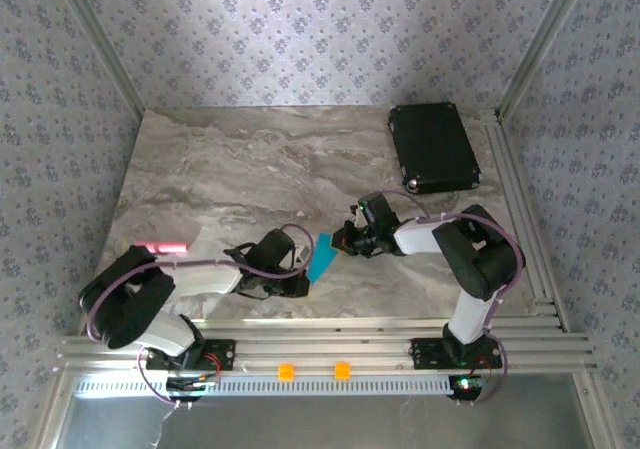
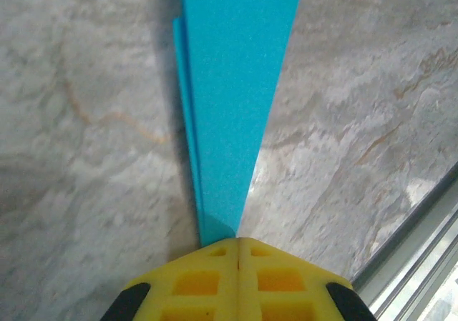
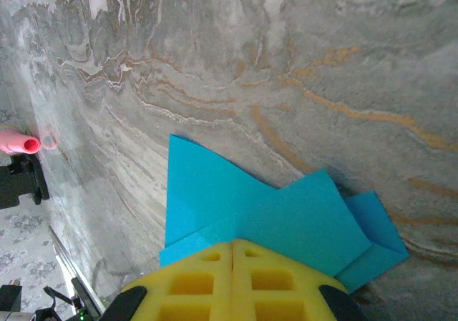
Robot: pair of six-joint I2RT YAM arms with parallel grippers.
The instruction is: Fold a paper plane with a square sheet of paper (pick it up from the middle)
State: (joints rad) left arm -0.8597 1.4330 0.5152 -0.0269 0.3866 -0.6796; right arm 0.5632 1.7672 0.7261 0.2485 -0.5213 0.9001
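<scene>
Two hands meet on one piece of cyan paper, lower centre of the top view. The left hand [image 1: 298, 283] comes in from the lower left and the right hand [image 1: 347, 241] from the right. The paper plane [image 1: 322, 257] sits between them as a small slanted cyan sliver near the front edge of the marble worktop [image 1: 230, 169].

Left wrist view: the yellow fingers [image 2: 200, 282] are pressed together at bottom centre, pinching the narrow end of the paper plane [image 2: 236, 85]. The paper runs up as a long taper, widening to the top edge of the frame. A second layer edge shows along its left side, with a shadow on the worktop [image 2: 79, 156] left of it. Can't tell if the paper rests on the surface or is lifted off it.

Right wrist view: the right hand [image 3: 233, 245] is also pressed together, at bottom centre, gripping the paper plane [image 3: 215, 192] at its near edge. Folded flaps fan out from the grip: a pointed one goes up-left, a broader one goes right, and a small lower layer sticks out at the lower right.

Other items:
- A black case [image 1: 432, 147] lies at the upper right of the worktop, well apart from the paper.
- A pink object [image 1: 162, 246] lies at the left, beside the left arm, and shows at the left edge of the right wrist view [image 3: 18, 142].
- Two orange clips [image 1: 286, 371] sit on the front rail [image 1: 380, 347].
</scene>
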